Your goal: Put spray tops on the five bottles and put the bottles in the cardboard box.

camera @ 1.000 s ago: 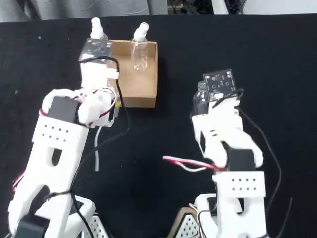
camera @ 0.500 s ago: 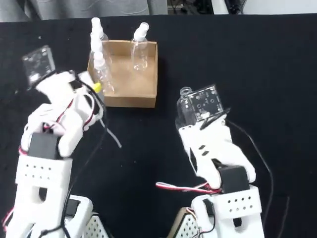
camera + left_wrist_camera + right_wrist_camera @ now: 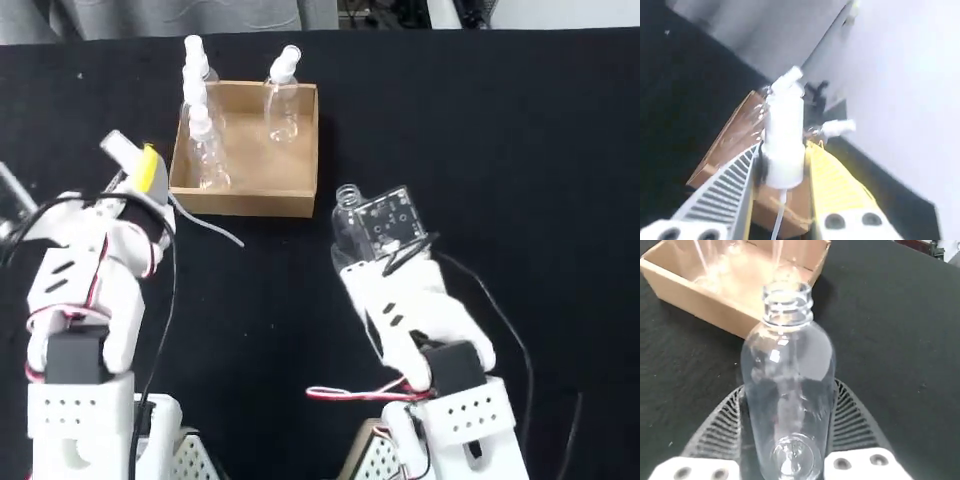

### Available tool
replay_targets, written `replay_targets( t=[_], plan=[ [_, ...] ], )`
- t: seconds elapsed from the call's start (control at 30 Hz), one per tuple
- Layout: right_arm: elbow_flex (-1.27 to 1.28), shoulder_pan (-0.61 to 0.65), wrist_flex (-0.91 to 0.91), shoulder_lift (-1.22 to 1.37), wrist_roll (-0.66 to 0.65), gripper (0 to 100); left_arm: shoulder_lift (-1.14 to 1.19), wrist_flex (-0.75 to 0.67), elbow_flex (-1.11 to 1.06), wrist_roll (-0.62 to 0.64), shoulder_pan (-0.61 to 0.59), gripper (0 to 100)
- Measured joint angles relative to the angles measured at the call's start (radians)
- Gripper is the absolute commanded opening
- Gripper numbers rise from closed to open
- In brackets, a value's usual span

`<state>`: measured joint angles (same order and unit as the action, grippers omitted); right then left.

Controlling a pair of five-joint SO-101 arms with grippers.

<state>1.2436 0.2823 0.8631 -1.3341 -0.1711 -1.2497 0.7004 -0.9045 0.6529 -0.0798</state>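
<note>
So that cap can meet neck, my left pincer (image 3: 784, 146) clenches a spray top (image 3: 782, 115), my right pincer (image 3: 790, 390) grasps the open bottle (image 3: 787, 365), four o'clock from the cardboard box (image 3: 245, 202).

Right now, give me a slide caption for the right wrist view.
Right gripper holding an uncapped clear bottle, cardboard box beyond.
</note>
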Motion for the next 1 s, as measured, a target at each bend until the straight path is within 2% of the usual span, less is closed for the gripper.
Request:
replay_targets(
  t=[0.2,0.47,1.0],
  plan=[
    [0.043,0.075,-0.006,-0.054,-0.005,3.5,-0.086,-0.002,-0.003,0.054,-0.005,3],
    [0.153,0.13,-0.075,-0.137,-0.106,3.5,-0.141,-0.002,-0.026,0.104,-0.041,3],
    [0.265,0.241,-0.08,-0.293,-0.273,3.5,-0.272,-0.002,-0.068,0.149,-0.04,3]
  ],
)
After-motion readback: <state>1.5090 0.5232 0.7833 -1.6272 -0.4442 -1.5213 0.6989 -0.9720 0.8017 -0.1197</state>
